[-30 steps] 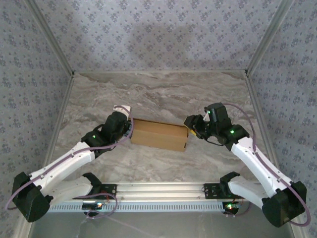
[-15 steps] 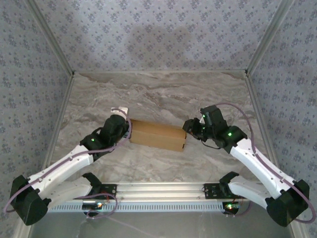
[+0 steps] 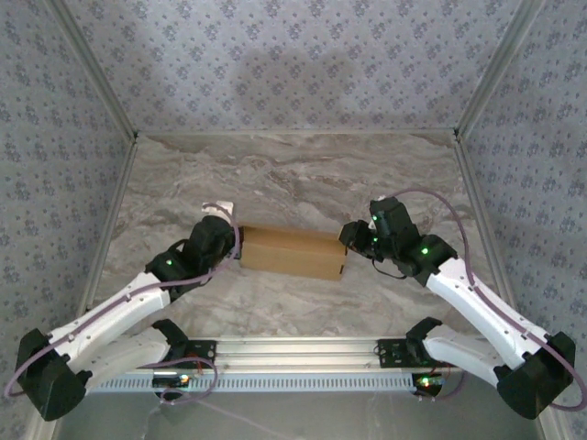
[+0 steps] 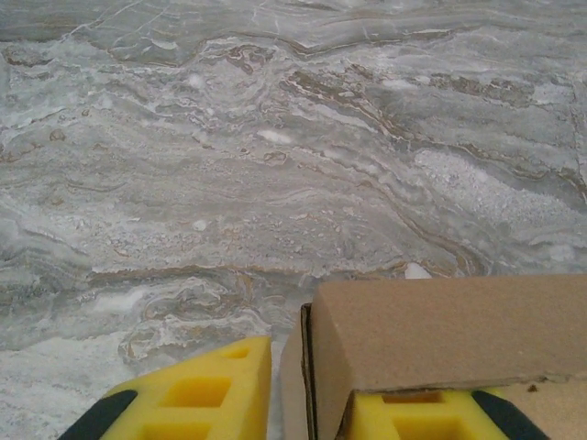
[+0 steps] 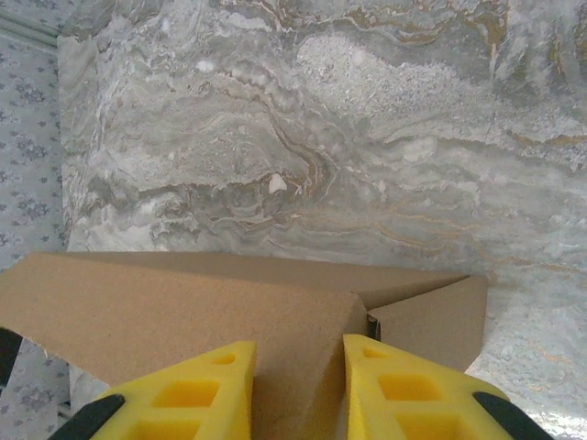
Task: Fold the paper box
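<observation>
The paper box (image 3: 293, 252), plain tan cardboard, long and low and open along its length, lies across the middle of the marble table (image 3: 303, 174). My left gripper (image 3: 237, 246) is at its left end. In the left wrist view the left gripper (image 4: 312, 367) straddles the box's (image 4: 440, 330) end wall, one yellow finger (image 4: 197, 394) outside and the other under the top panel, the jaws opening slightly. My right gripper (image 3: 348, 238) holds the right end. There the right gripper (image 5: 298, 344) pinches the folded corner of the box (image 5: 183, 307).
Patterned walls with metal corner posts close in the table on three sides. An aluminium rail (image 3: 293, 348) with the arm bases runs along the near edge. A small white chip (image 5: 277, 183) lies on the marble beyond the box.
The right arm has turned its gripper a little, and the box's right end has hardly moved. The left gripper has drawn slightly toward the near edge, staying at the box's left end.
</observation>
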`<control>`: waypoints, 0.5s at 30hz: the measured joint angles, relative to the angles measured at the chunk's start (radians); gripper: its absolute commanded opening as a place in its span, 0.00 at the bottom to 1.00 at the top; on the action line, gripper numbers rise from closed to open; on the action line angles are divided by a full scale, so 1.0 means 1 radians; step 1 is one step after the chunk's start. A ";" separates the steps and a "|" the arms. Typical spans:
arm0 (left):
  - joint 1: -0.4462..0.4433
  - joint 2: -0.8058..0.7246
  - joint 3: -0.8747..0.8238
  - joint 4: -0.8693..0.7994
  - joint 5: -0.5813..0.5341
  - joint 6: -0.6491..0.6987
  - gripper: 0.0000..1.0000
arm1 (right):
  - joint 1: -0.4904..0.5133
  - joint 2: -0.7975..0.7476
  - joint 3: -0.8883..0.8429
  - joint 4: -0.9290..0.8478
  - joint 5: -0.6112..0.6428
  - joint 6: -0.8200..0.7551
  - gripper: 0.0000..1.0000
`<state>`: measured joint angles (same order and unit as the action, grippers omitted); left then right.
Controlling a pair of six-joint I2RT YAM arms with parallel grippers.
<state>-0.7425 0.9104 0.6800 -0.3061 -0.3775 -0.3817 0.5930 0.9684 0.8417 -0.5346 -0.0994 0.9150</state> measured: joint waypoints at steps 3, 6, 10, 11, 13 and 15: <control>0.000 -0.027 0.000 -0.022 0.016 0.016 0.37 | 0.002 0.000 0.000 0.000 0.014 -0.004 0.28; 0.000 -0.061 0.000 -0.042 0.036 0.033 0.37 | 0.006 -0.003 0.000 -0.001 0.027 -0.008 0.27; 0.000 -0.111 0.000 -0.065 0.063 0.049 0.37 | 0.017 -0.006 0.000 -0.002 0.049 -0.008 0.27; 0.001 -0.125 0.000 -0.071 0.069 0.051 0.37 | 0.020 -0.006 0.000 -0.003 0.054 -0.008 0.27; 0.001 -0.148 0.000 -0.081 0.076 0.052 0.35 | 0.026 -0.006 0.000 -0.005 0.063 -0.009 0.27; 0.001 -0.177 0.000 -0.092 0.085 0.053 0.35 | 0.030 -0.007 0.000 -0.005 0.069 -0.011 0.27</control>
<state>-0.7418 0.7334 0.6796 -0.3977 -0.2920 -0.3283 0.6228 0.9615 0.8417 -0.5400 -0.0299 0.9043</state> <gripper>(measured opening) 0.353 0.270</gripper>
